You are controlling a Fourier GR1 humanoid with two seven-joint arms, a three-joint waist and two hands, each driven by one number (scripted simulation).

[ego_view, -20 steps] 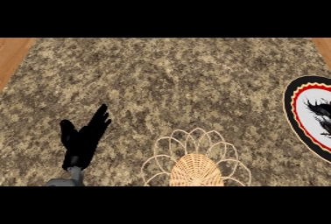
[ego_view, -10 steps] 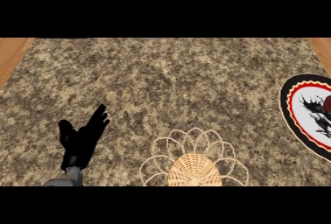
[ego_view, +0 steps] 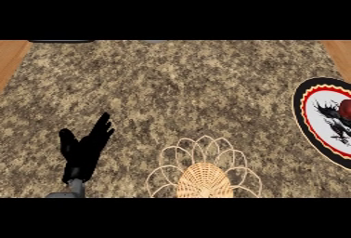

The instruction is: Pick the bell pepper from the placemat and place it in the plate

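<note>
The woven plate (ego_view: pixel 204 179) lies at the bottom centre with nothing on it. At the right edge, cut off by the frame, lies the placemat (ego_view: pixel 305 121), with a black rim, a red ring and a white middle. A dark red bit of the bell pepper (ego_view: pixel 346 109) shows over the placemat's middle, right at the frame's edge. Black parts of a printed design (ego_view: pixel 336 129) lie beside it on the placemat; my right hand is out of frame. My left hand (ego_view: pixel 82 151) rests open at the lower left, fingers up, far from both.
The speckled stone counter (ego_view: pixel 178 93) fills the view. Wooden strips (ego_view: pixel 10 56) run along its far left and far right edges. A dark edge shows at the top left.
The red of the bell pepper now shows at the right edge over the placemat; before, only black shapes showed there. The left hand has stayed put.
</note>
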